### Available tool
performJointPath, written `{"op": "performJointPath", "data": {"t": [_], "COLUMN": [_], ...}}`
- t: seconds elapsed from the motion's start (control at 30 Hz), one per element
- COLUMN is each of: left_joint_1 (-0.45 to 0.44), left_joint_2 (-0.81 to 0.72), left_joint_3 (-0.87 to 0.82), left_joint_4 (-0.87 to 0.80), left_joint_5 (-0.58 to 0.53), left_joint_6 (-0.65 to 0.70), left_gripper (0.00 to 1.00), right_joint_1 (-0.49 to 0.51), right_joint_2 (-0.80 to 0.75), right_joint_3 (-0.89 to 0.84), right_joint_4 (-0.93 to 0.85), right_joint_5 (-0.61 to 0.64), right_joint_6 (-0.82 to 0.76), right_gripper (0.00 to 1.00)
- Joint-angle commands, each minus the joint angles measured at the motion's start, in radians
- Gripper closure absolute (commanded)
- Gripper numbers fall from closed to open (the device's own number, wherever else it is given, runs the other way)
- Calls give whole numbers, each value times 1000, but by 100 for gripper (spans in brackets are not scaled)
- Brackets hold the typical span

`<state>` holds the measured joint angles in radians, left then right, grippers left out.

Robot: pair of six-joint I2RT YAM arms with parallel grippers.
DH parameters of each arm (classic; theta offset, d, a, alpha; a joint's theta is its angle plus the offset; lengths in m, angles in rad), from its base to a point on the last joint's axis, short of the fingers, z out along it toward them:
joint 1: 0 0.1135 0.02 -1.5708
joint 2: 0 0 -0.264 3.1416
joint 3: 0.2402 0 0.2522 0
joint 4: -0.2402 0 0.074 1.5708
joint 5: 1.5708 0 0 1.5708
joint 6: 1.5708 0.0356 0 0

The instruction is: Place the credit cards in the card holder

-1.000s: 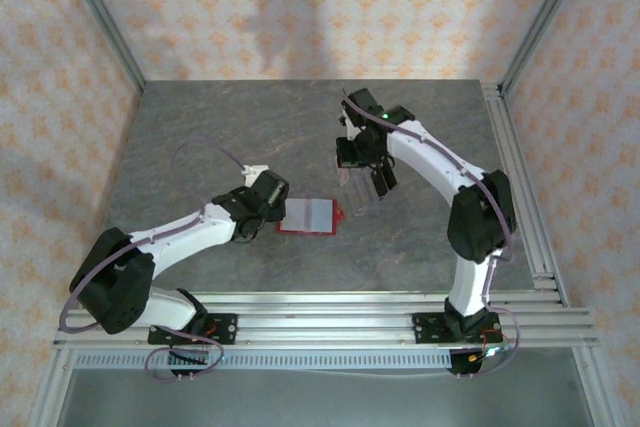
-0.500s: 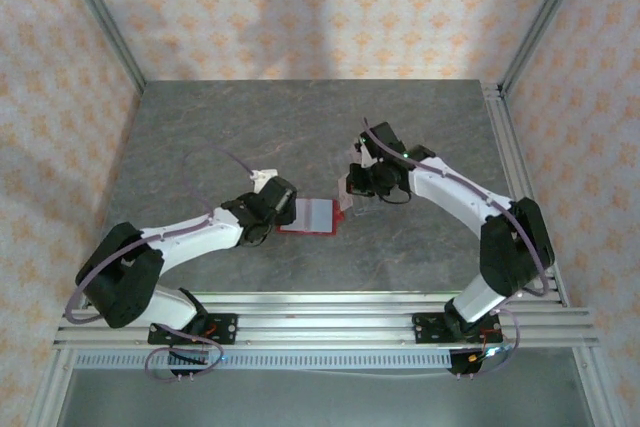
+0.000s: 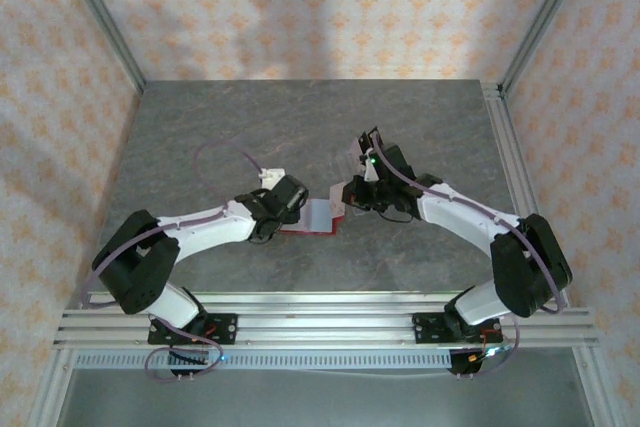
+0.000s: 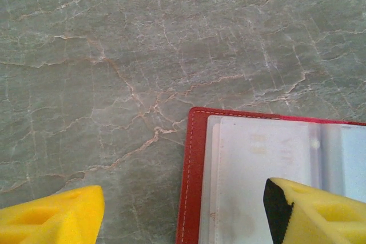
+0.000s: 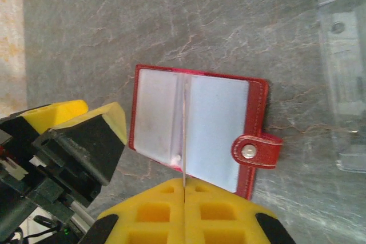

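Observation:
The card holder [image 3: 320, 216] is a red wallet lying open on the table, its pale inner pockets [image 5: 217, 124] facing up and its snap tab [image 5: 256, 151] to one side. My right gripper [image 5: 185, 186] is shut on a thin pale credit card [image 5: 185, 135]. I see the card edge-on, standing over the wallet's middle fold. My left gripper [image 4: 183, 221] is open and straddles the wallet's left edge [image 4: 191, 187]. One yellow finger [image 4: 314, 210] is over the inner pocket and the other finger [image 4: 51, 215] is over the bare table. In the top view the two grippers, left [image 3: 290, 209] and right [image 3: 348, 199], flank the wallet.
A clear plastic piece [image 5: 343, 67] lies on the grey marbled table [image 3: 230, 127] beyond the wallet's tab side. Aluminium frame rails [image 3: 520, 177] run along the table's right and near edges. Patterned walls enclose the back and sides.
The right arm has swung down and toward the near edge, bringing the card from behind the wallet to just over it. The left gripper has slid right onto the wallet's left edge.

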<state>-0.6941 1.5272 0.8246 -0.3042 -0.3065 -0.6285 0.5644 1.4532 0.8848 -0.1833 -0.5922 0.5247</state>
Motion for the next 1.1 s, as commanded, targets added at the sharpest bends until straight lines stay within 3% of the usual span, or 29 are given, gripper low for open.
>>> {"op": "performJointPath", "data": {"t": [0.0, 0.3, 0.7, 1.07], "left_joint_1": [1, 1, -5, -68], "left_joint_2": [23, 60, 101, 123], "left_joint_3": [20, -15, -52, -43], "left_joint_4": [-68, 85, 151, 164], "left_joint_5": [-47, 64, 75, 77], "left_joint_6": [22, 44, 6, -25], "left_gripper": [25, 25, 25, 25], "right_joint_1": [15, 25, 23, 17], "right_joint_2": [-19, 3, -23, -59], "right_joint_3": [-31, -57, -21, -14], "right_joint_4": [126, 127, 27, -31], "right_joint_5": [-11, 19, 56, 78], "right_joint_6": [55, 54, 0, -38], "right_gripper": [100, 100, 100, 100]}}
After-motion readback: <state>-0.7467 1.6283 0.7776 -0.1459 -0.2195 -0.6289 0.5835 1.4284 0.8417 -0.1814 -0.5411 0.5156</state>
